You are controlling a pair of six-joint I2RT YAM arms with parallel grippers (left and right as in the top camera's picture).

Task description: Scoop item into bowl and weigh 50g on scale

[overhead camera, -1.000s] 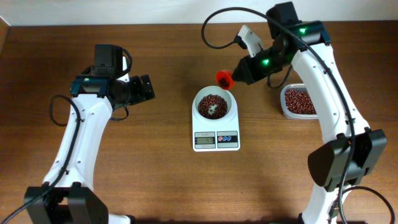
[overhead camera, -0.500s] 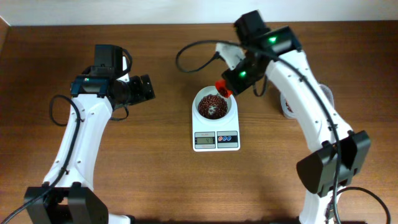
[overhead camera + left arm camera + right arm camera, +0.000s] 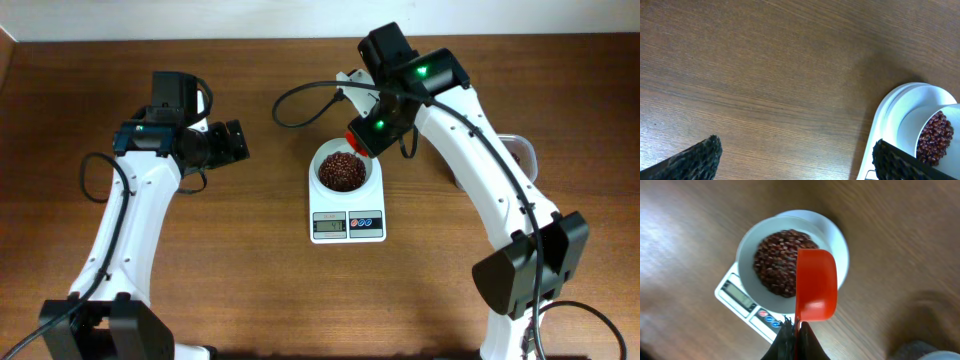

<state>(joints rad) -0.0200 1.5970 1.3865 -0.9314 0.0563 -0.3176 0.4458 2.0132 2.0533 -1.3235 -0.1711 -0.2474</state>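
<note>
- The right gripper (image 3: 366, 133) is clenched on the thin handle of a red scoop (image 3: 815, 285), as it was a second ago
- Since then the right arm has swung left; before, it reached in from the tub side, and now it reaches in over the tub
- The scoop was beyond the bowl's far rim a second ago; now it hangs over the far right part of the bowl (image 3: 373, 180), its cup above the rim
- In the right wrist view the scoop's red face shows no beans on it
- The beans (image 3: 341, 172) lie in a heap in the bowl; a white patch of bare bottom showed in their middle before, and now it is covered
- The bowl sits centred on the scale (image 3: 348, 226), in the same spot as earlier; the display is too small to read
- The tub (image 3: 522, 150) at the right showed its beans a second ago; now the arm hides most of it and only a clear corner is seen
- The left gripper (image 3: 238, 142) has its jaws spread wide and holds nothing; it hovers left of the scale, well apart from it, and has not shifted
- In the left wrist view the bowl's rim and some beans show at the lower right
</note>
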